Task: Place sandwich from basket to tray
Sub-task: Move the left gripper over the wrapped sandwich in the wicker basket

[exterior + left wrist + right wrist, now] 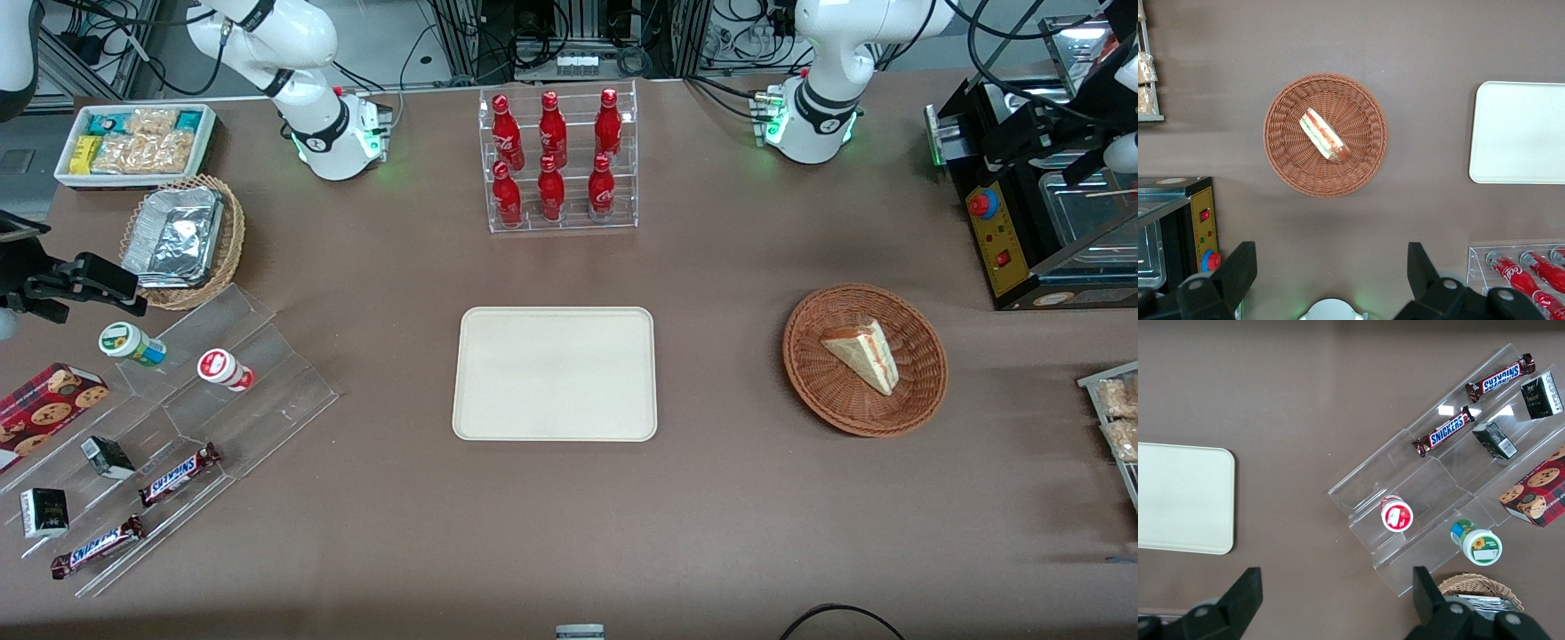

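The sandwich (862, 354), a pale bread wedge with red and green filling, lies in the round reddish-brown wicker basket (916, 382) toward the working arm's end of the table. The cream tray (555, 373) lies flat and bare mid-table beside the basket. My left gripper (1031, 142) hangs high over the black appliance, farther from the front camera than the basket. In the left wrist view the gripper (1330, 257) is open and empty, well above the table, apart from the basket (1358, 120), the sandwich (1323, 133) and the tray (1521, 133).
A clear rack of red cola bottles (558, 160) stands farther from the camera than the tray. A black appliance (1040, 231) stands near the basket. A rack of packaged snacks (1116, 418) sits at the table edge. A clear stepped stand with snacks (178, 418) lies toward the parked arm's end.
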Controlling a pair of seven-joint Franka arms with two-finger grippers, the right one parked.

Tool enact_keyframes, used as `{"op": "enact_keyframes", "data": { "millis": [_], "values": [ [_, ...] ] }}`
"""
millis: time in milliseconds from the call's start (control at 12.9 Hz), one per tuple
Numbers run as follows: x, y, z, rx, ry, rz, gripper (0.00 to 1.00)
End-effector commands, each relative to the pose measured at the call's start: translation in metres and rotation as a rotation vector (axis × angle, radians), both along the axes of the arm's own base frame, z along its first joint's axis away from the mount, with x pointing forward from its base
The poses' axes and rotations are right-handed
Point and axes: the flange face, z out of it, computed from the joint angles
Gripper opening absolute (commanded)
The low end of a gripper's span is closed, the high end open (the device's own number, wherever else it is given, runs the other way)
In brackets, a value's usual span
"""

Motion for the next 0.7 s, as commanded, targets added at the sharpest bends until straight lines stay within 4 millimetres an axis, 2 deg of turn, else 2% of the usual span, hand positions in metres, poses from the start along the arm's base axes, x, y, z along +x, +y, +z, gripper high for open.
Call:
{"op": "enact_keyframes", "data": {
  "millis": [0,233,388,621],
  "values": [
    [0.000,0.001,0.002,0.004,0.010,-0.007,1.00],
    [0.014,0.004,-0.016,0.022,0.045,0.005,1.00],
    [0.029,0.014,-0.037,0.066,0.074,0.042,1.00],
    [0.046,0.018,-0.083,0.082,0.106,0.156,1.00]
  ]
}}
